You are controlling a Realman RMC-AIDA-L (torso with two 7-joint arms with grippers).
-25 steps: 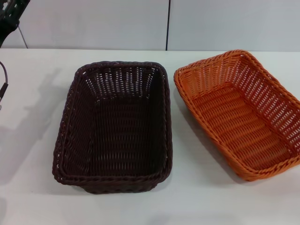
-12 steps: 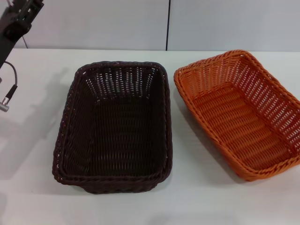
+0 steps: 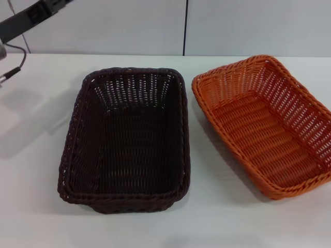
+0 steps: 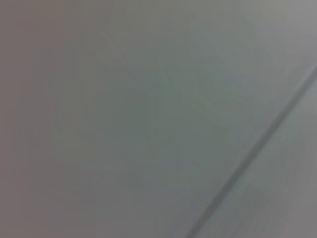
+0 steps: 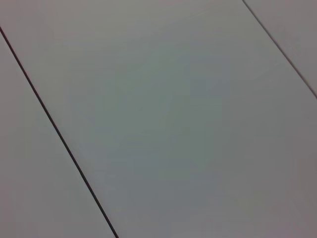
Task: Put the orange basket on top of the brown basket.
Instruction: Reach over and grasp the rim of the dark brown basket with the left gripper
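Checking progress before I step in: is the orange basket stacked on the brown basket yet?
No, the orange basket sits on the table beside the brown basket.

The left arm (image 3: 31, 14) has swung lower, now crossing the head view's top-left corner.

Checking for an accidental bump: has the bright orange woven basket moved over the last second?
No. The bright orange woven basket sits in the same spot beside the dark brown woven basket, with the same gap between their rims on the white table.

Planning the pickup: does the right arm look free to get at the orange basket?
Probably yes. The orange basket sits on the robot's right, empty and apart from the brown basket, with nothing above it. The right arm itself is out of view.
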